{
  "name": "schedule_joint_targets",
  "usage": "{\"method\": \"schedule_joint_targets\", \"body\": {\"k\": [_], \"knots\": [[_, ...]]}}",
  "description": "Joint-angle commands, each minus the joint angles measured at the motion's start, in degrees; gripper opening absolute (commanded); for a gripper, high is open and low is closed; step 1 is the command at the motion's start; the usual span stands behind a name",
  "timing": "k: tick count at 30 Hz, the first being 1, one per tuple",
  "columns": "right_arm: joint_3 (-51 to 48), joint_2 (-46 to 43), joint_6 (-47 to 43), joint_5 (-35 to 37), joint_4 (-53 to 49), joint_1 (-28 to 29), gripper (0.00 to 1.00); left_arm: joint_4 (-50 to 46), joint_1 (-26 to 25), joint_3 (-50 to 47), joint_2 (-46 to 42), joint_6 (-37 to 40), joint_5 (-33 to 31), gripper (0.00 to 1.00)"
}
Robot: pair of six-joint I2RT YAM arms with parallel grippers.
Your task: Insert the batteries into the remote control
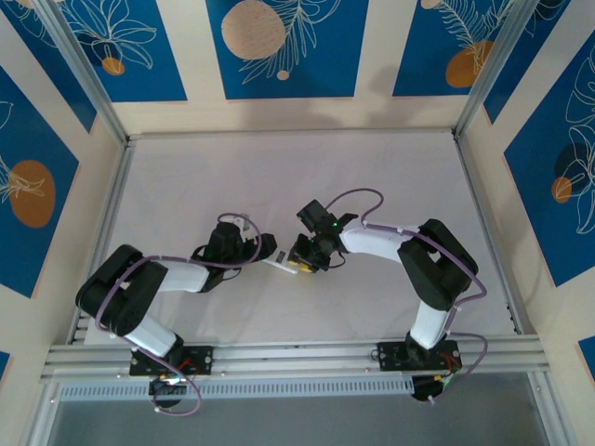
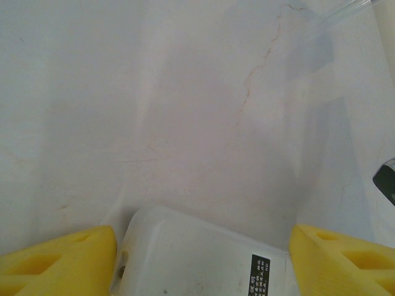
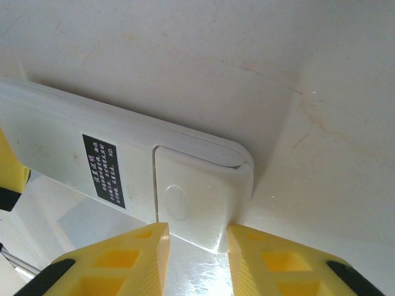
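The remote control point(image 1: 280, 266) lies in the middle of the white table, back face up, between both arms. My left gripper point(image 2: 203, 237) is part open along its length, with one yellow finger point(image 2: 68, 259) at the end of the remote control point(image 2: 197, 262) and the other further along it. A black printed label point(image 3: 103, 169) shows on the remote control point(image 3: 68, 135). My right gripper point(image 3: 199, 231) hovers at the other end, its fingers standing apart over the battery cover point(image 3: 197, 185). That cover sits slightly askew at its far corner. Nothing is pinched between the right fingers. The batteries are out of view.
A metal rail point(image 1: 297, 358) carrying both arm bases runs along the near edge. Framed walls close in the table point(image 1: 279, 177) on the left, right and back. A dark part of the right arm point(image 2: 386, 179) pokes into the left wrist view.
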Motion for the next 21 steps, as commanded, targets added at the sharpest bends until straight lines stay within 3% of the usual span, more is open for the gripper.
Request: {"method": "schedule_joint_targets", "body": {"k": [1, 21], "knots": [[-1.6, -2.1, 0.2, 2.2, -2.0, 0.8, 0.33, -6.1, -0.9, -0.8, 0.0, 0.1, 0.5, 0.74], [1.0, 2.0, -0.1, 0.8, -0.7, 0.6, 0.3, -5.6, -0.9, -0.5, 0.7, -0.2, 1.2, 0.74]]}}
